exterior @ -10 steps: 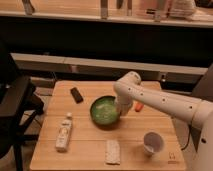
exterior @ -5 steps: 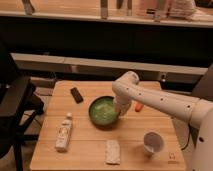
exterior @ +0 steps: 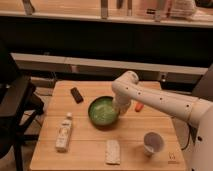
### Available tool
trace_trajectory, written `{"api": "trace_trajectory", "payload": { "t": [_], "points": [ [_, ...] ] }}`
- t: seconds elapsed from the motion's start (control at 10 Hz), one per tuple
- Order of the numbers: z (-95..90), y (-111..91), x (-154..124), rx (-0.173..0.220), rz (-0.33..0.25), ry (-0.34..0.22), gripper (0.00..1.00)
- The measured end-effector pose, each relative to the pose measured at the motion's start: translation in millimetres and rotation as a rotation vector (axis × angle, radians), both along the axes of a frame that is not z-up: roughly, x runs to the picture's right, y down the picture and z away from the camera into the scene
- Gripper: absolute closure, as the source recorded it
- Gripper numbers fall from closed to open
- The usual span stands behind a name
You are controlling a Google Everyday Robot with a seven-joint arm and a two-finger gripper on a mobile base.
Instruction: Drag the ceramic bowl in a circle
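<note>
The ceramic bowl [exterior: 102,111], round and green with a dark rim, sits near the middle of the wooden table [exterior: 90,155]. My white arm reaches in from the right and bends down over the bowl's right side. The gripper [exterior: 120,110] is down at the bowl's right rim, shut on that rim. The arm's wrist hides the rim at that spot.
A small black object [exterior: 76,94] lies behind and left of the bowl. A white bottle [exterior: 64,132] lies at the front left. A pale packet [exterior: 113,151] and a white cup [exterior: 153,142] are at the front. An orange item [exterior: 138,106] lies right of the gripper. A dark chair [exterior: 15,110] stands at the left.
The arm and the bowl held about the same place. The other objects have not moved.
</note>
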State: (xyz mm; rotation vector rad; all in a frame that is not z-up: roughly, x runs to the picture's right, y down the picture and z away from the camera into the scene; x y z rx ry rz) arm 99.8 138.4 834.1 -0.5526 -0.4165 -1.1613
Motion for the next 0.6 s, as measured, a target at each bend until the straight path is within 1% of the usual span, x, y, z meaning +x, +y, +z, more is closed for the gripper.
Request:
{"api": "trace_trajectory", "payload": {
  "t": [0.3,0.6],
  "points": [
    [1.6,0.3,-7.9,-0.002,-0.030,-0.021,0.96],
    [5.8,-4.5,-2.5,-0.003,-0.037,-0.023,0.96]
  ]
}}
